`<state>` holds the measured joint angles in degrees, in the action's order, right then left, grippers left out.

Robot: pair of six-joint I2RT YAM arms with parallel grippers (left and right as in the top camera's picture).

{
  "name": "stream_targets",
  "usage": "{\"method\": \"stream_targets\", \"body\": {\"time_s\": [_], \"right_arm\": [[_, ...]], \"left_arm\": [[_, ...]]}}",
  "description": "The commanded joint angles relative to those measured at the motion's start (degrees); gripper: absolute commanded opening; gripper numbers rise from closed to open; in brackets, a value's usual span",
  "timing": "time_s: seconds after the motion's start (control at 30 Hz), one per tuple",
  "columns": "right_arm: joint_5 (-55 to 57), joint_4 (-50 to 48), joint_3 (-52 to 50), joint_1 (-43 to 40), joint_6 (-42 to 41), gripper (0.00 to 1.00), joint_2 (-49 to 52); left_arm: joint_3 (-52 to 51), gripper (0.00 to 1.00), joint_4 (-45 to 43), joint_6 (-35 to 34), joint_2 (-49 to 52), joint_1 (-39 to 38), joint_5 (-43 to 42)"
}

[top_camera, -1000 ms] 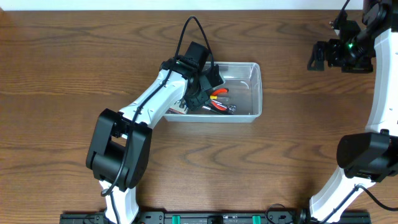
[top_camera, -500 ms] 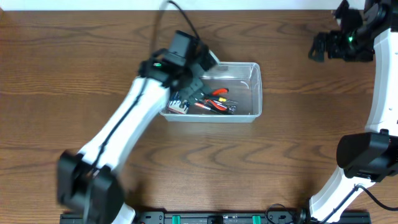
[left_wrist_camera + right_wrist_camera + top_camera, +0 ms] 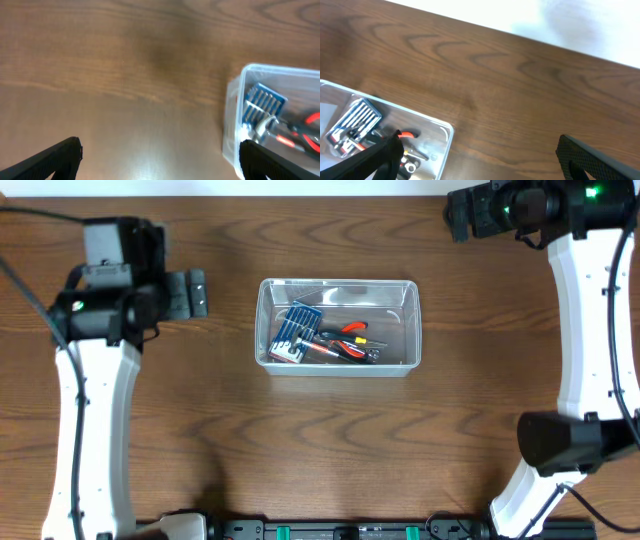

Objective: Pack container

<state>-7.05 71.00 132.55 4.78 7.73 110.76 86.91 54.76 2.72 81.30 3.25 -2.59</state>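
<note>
The clear plastic container [image 3: 412, 330] stands at the table's middle. Inside lie a small blue case of screwdriver bits [image 3: 293, 331] and red-handled hand tools [image 3: 345, 345]. My left gripper [image 3: 186, 294] is open and empty, well left of the container. In the left wrist view the container [image 3: 231, 125] shows at the right edge with the blue case [image 3: 262, 101] in it, and the open fingers [image 3: 160, 162] frame bare wood. My right gripper [image 3: 462, 212] is open and empty at the far right, above the table. The right wrist view shows the container [image 3: 446, 137] at lower left, with its fingers [image 3: 482, 160] spread.
The brown wooden table [image 3: 320, 440] surrounds the container. Its far edge meets a white surface [image 3: 580, 25] at the top.
My left arm has pulled out of the container and swung far left, leaving the blue case and tools inside. My right arm has risen and moved toward the far edge.
</note>
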Motion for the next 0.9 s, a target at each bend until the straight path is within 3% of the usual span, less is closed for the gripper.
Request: {"method": "stream_targets", "body": {"time_s": [0.0, 0.2, 0.33, 0.7, 0.87], "right_arm": [[3.5, 0.6, 1.9, 0.2, -2.3, 0.99, -5.4], [6.2, 4.3, -0.2, 0.2, -3.1, 0.99, -12.5], [7.1, 4.7, -7.1, 0.4, -4.9, 0.99, -18.7], [12.0, -14.8, -56.9, 11.0, -13.2, 0.99, -54.7], [12.8, -16.4, -71.0, 14.4, -14.6, 0.99, -68.0]], "left_arm": [[0.1, 0.99, 1.9, -0.8, -4.5, -0.1, -1.3], [-6.4, 1.00, 2.3, 1.3, -13.4, -1.3, -1.3], [-13.7, 1.00, 2.2, 1.3, -21.5, -2.8, -1.3], [-29.7, 0.99, 1.5, -4.7, -45.6, -5.1, -0.6], [-31.1, 0.99, 1.5, -9.4, -50.1, -5.1, 0.5]]}}
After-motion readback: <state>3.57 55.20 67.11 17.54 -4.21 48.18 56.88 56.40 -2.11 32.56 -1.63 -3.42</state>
